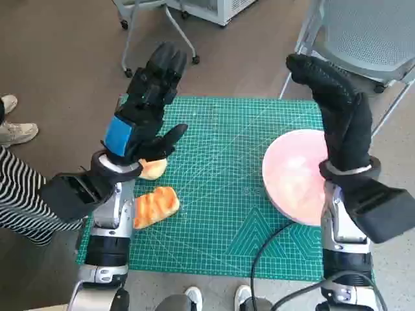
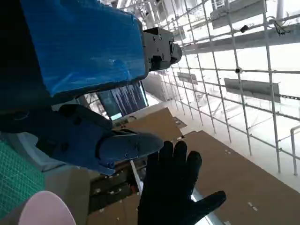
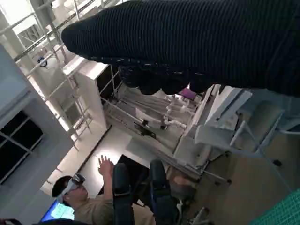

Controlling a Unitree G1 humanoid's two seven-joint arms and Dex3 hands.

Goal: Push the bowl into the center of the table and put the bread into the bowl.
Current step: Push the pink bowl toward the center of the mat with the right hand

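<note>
Green cutting mat (image 1: 220, 194) covers the small table, with brown floor around it and a grey chair (image 1: 363, 32) off the far right corner.

Bowl (image 1: 295, 178): pink, shallow, sitting at the mat's right edge and overhanging it slightly, well off centre. My right hand (image 1: 337, 110) is raised above it, gloved fingers pointing up and away, loosely spread, holding nothing. The bowl lies directly below and toward me from that hand, so I judge the right arm the natural one for the push, which must run leftward toward mat centre. I see no obstacle on that line across the mat. A black cable (image 1: 272, 243) curls near the bowl's near rim at the mat's near edge; it could drag if the forearm sweeps low.

Bread (image 1: 155, 206): an orange-brown striped loaf near the left edge, long axis running roughly from the near left toward the far right. A second, paler piece (image 1: 152, 168) lies just beyond it, partly hidden under my left hand (image 1: 146, 103). That hand is lifted above the left edge, fingers apart, empty; the bread sits below and toward me from it, so the left arm is nearer.

Left wrist view shows mostly ceiling grid, so that hand is tilted up. A person in striped trousers (image 1: 19, 194) stands off the left edge; another person (image 3: 75, 197) shows in the right wrist view.
</note>
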